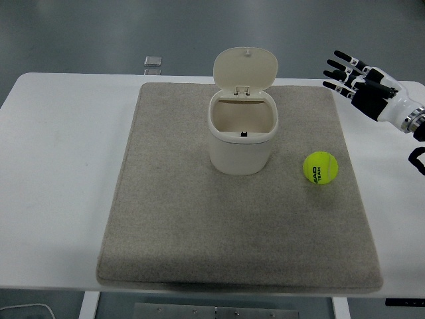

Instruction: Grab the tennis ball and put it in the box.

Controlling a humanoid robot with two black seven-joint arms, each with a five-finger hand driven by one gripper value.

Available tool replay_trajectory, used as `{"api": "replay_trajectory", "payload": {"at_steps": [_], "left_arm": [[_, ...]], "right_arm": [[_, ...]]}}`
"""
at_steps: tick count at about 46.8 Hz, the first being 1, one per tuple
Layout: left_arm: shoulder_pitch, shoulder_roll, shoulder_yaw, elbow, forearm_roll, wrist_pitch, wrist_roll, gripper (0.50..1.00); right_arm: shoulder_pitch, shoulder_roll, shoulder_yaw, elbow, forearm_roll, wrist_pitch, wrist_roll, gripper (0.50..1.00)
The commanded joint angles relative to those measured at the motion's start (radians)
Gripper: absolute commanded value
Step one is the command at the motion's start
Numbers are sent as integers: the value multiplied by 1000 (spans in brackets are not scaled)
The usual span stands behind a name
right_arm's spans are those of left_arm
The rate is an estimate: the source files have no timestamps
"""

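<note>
Hand: right hand (pixel 364 83) at upper right, fingers spread, holding nothing.
Risk: tennis ball (pixel 321 167) may roll off mat (pixel 166 232) if nudged, missing box (pixel 242 136).

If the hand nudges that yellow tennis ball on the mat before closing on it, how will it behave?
The yellow-green tennis ball is round and sits free on the grey felt mat, so a nudge would likely roll it, though the mat's rough texture may slow it. Its fuzzy cover should grip well. It probably is light. The right hand is open, well away from it.
</note>
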Motion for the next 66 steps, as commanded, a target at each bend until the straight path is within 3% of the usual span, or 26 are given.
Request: {"api": "replay_trajectory", "payload": {"at_steps": [1,16,28,37,48,66], "left_arm": [[0,0,1,0,0,0,0,992],[0,0,1,0,0,0,0,992],[0,0,1,0,0,0,0,992],[0,0,1,0,0,0,0,992],[0,0,1,0,0,0,0,992],[0,0,-1,0,0,0,0,992]], "right_arm": [[0,3,-4,1,0,0,0,919],[-2,-17,-8,0,-17,0,8,919],[-8,-20,-8,1,-133,0,77,917],[-5,-36,-8,6,-204,3,86,917],[0,-53,-7,7,-343,52,123,917],[0,-56,-7,10,-382,57,130,917]]}}
